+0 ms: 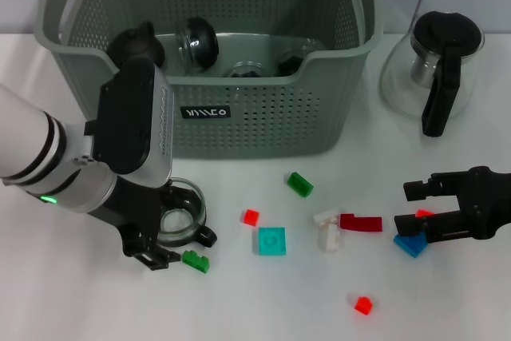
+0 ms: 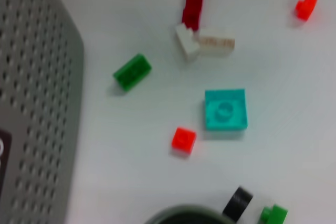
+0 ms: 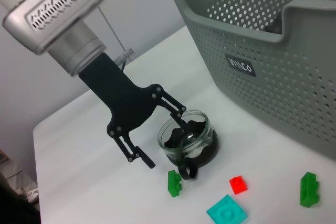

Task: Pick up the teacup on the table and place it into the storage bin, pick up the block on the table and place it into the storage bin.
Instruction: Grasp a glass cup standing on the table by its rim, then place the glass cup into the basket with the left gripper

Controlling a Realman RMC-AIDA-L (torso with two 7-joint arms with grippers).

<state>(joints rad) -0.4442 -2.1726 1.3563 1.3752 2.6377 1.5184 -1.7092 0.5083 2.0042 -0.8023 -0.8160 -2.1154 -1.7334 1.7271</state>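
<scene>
Your left gripper (image 1: 177, 239) is the one at work, and the teacup (image 1: 180, 215) sits right inside its reach: in the right wrist view one finger (image 3: 173, 109) dips into the glass cup (image 3: 189, 142) while the other finger (image 3: 137, 153) stands outside the wall on the side away from the bin, so the jaws are spread astride the rim and not yet clenched on it. The cup stands upright on the table (image 1: 263, 309), its black handle (image 1: 205, 236) pointing away from the bin, just beside a small green block (image 1: 195, 260) that lies close to the outer finger. What the coming move turns on, as I judge it, is that the storage bin (image 1: 239, 117) lies straight beyond the cup from this gripper, its near wall just past the rim; once you close on the glass you must lift well clear of that wall before you carry forward. Out to the gripper's right, well apart, lie the loose blocks: a red one (image 1: 251, 216), a teal plate (image 1: 271, 240), a green brick (image 1: 300, 184), a white piece (image 1: 326, 230) touching a dark red bar (image 1: 360, 223). Farther right again, your right gripper (image 1: 415, 207) hangs spread wide, holding nothing, over a blue block (image 1: 410, 244), the nearer arm for those pieces. A glass carafe (image 1: 435, 69) stands beyond it, beside the bin.
</scene>
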